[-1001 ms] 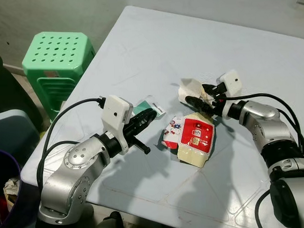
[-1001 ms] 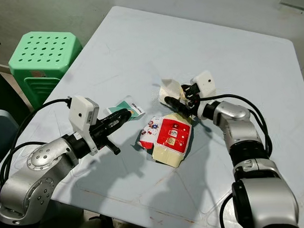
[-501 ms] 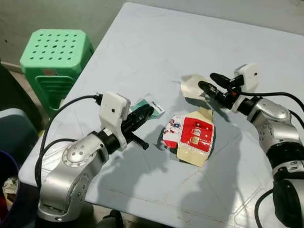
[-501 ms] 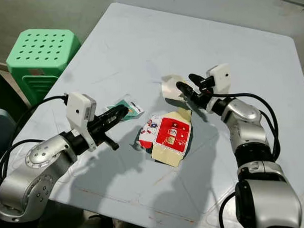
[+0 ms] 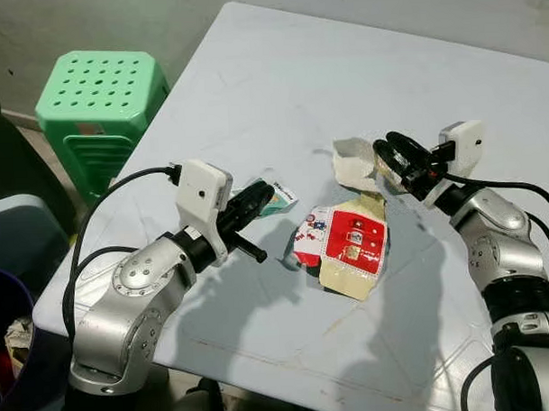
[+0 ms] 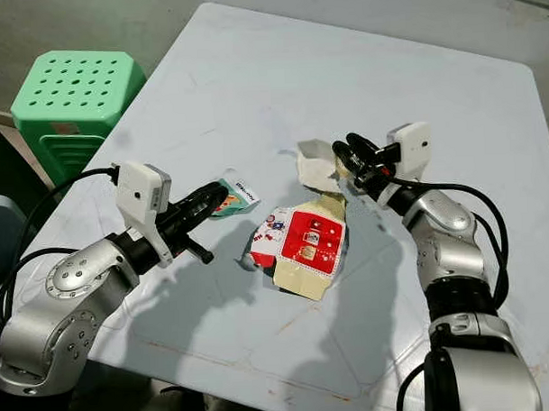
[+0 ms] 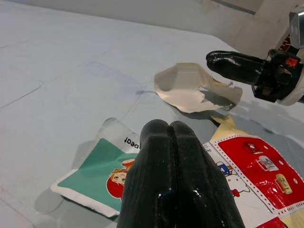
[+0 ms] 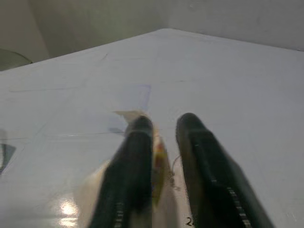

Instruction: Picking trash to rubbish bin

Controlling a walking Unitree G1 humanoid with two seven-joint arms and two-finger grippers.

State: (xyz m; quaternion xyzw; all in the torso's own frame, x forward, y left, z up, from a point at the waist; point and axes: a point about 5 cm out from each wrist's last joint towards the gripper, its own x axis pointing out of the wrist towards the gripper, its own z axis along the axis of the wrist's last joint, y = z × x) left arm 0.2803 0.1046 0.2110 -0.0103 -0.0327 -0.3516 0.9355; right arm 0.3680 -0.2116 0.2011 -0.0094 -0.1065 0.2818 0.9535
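Pale blue-grey plastic forms the table (image 5: 279,70), with a green stool (image 5: 100,108) standing beside its far left edge. Three pieces of trash lie near the middle, none binned yet. Largest is a flattened red and cream carton (image 5: 344,248), lying untouched between the two arms. Next is a torn cream paper cup (image 5: 352,162); the right gripper (image 6: 356,158), fingers slightly spread, reaches over its rim, apparently to take hold. Smallest is a green wrapper (image 7: 97,175), directly beneath the left gripper (image 7: 171,142), whose fingers are pressed together and empty, seemingly poised above it. Two grippers, one stool, one table.
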